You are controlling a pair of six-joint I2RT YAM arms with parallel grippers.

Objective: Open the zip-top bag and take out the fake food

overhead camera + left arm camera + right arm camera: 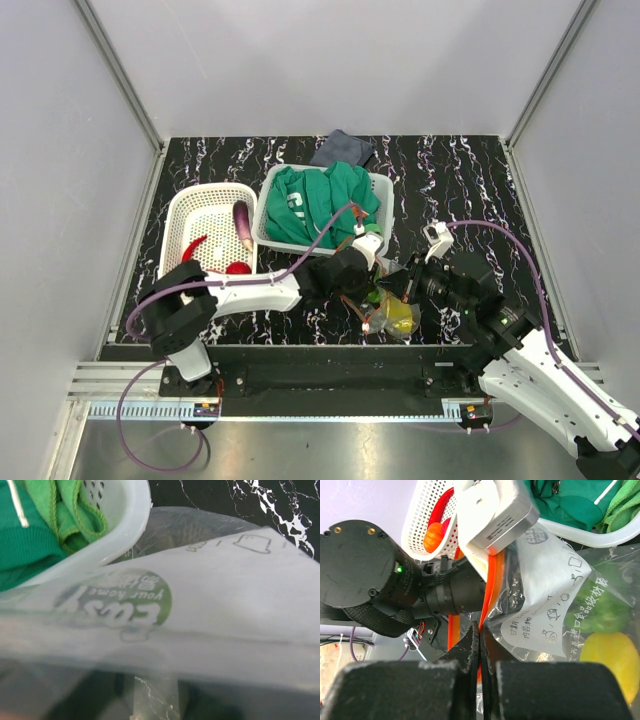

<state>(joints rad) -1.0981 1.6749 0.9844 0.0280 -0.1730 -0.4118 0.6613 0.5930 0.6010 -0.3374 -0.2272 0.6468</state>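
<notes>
The zip-top bag (393, 316) hangs between both grippers near the table's front, with a yellow piece (612, 655) and a green piece (600, 607) of fake food inside. My right gripper (480, 630) is shut on its orange-red zip strip (490, 587). The strip runs taut up into my left gripper (372, 272), which holds the bag's other lip. In the left wrist view the bag's film (225, 590) covers the fingertips. A purple eggplant (243, 226), a red chili (195, 246) and a red round fruit (237, 267) lie in the white perforated basket (190, 205). An orange round one (434, 535) shows there too.
A second white basket (378, 190) holding a green garment (320, 205) stands right behind the grippers, its rim close in the left wrist view (125, 525). A dark grey cloth (342, 148) lies at the back. Frame walls enclose the black marbled table (470, 180).
</notes>
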